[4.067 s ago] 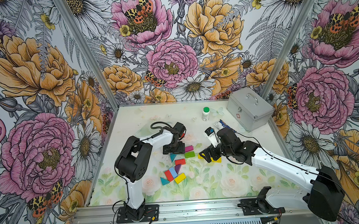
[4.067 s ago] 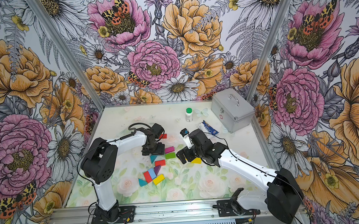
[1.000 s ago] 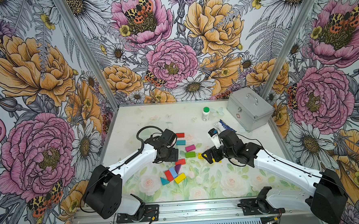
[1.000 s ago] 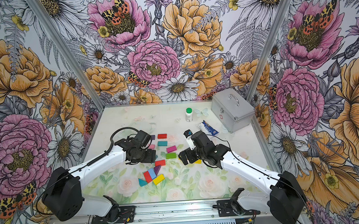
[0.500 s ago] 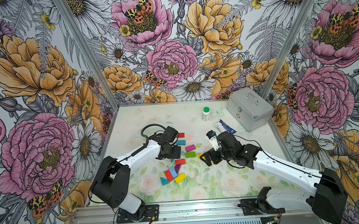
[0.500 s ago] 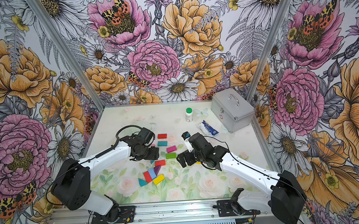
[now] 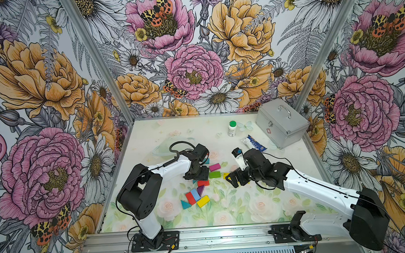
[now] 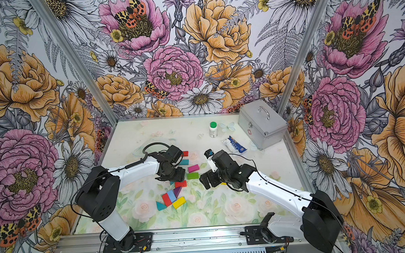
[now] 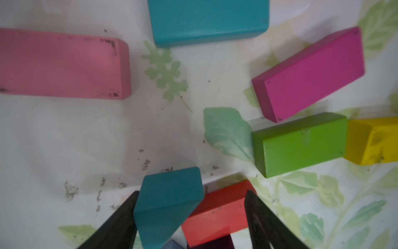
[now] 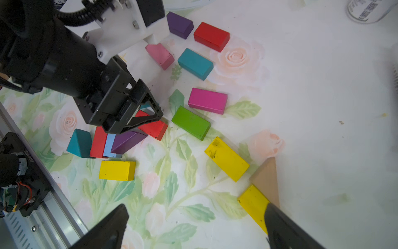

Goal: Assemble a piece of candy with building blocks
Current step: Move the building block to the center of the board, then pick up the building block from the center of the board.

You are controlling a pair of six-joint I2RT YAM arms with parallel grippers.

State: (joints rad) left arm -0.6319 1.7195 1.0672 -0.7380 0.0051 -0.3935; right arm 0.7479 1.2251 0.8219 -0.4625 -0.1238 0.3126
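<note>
The building blocks (image 7: pixel 195 195) are lying scattered across the middle of the counter (image 7: pixel 248 208), between the two arms. A teal triangular block (image 9: pixel 168 200) is sitting between the left jaws, which are standing partly open, gripping nothing. One jaw is close against its side and the other is standing apart, across a red block (image 9: pixel 217 215). A green block (image 9: pixel 299 144) and a magenta block (image 9: pixel 310 73) are lying just beyond. The right jaws are gaping wide and empty, hovering over a yellow block (image 10: pixel 254 202) touching a tan triangle (image 10: pixel 267 179).
</note>
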